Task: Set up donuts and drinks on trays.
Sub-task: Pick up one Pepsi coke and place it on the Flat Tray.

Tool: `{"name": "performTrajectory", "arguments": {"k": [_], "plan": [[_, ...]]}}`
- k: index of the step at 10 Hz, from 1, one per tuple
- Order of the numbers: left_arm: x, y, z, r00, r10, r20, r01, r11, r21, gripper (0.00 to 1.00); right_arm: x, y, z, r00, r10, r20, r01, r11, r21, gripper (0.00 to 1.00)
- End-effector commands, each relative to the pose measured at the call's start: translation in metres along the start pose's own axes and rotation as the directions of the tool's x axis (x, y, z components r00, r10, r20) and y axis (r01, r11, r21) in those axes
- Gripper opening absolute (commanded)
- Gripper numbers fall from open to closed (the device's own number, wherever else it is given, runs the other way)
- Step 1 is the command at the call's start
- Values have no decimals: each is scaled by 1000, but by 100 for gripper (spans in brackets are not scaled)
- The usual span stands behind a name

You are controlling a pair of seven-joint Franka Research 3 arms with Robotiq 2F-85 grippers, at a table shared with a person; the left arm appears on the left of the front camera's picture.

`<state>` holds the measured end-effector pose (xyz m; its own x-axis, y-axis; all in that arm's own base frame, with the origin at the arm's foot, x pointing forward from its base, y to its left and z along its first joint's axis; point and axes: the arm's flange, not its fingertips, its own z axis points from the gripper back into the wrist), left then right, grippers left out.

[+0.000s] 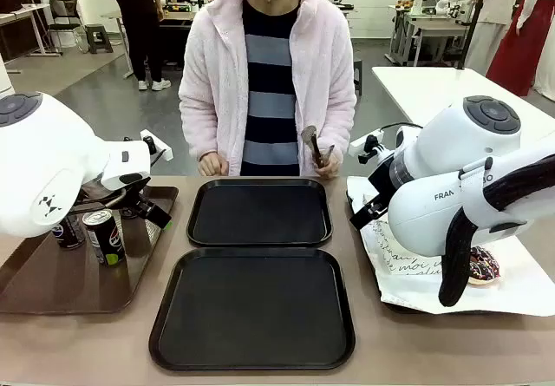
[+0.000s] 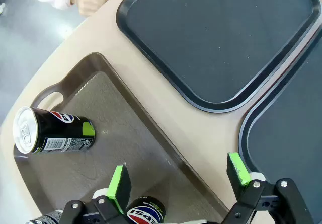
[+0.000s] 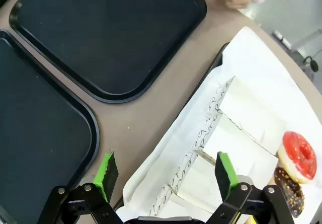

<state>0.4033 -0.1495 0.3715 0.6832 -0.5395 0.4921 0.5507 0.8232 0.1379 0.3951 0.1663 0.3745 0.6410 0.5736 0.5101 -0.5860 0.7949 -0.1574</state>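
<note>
Hovering with its fingers apart, the left pincer (image 2: 177, 172) hangs over the brown tray (image 2: 151, 148), cans (image 1: 104, 234) standing at nine o'clock of the two black trays (image 1: 260, 212). Likewise spread, the right pincer (image 3: 165, 164) sits above white paper (image 3: 261, 83); donuts (image 3: 298, 156) lie at three o'clock.

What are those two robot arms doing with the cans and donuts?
They are getting ready to set out snacks. The left gripper hangs open over the brown tray, where the soda cans stand. The right gripper hangs open over the white paper with the donuts. A person waits across the table holding tongs. The two black trays in the middle have nothing on them yet.
</note>
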Motion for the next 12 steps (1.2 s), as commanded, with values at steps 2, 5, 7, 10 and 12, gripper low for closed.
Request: {"name": "performTrajectory", "arguments": {"k": [2, 5, 7, 10, 12], "plan": [[0, 0, 0, 1000, 0, 0, 0, 1000, 0, 100, 0, 0, 0, 1000, 0, 0, 0, 1000, 0, 100], [0, 0, 0, 1000, 0, 0, 0, 1000, 0, 100, 0, 0, 0, 1000, 0, 0, 0, 1000, 0, 100], [0, 0, 0, 1000, 0, 0, 0, 1000, 0, 100, 0, 0, 0, 1000, 0, 0, 0, 1000, 0, 100], [0, 0, 0, 1000, 0, 0, 0, 1000, 0, 100, 0, 0, 0, 1000, 0, 0, 0, 1000, 0, 100], [0, 0, 0, 1000, 0, 0, 0, 1000, 0, 100, 0, 0, 0, 1000, 0, 0, 0, 1000, 0, 100]]}}
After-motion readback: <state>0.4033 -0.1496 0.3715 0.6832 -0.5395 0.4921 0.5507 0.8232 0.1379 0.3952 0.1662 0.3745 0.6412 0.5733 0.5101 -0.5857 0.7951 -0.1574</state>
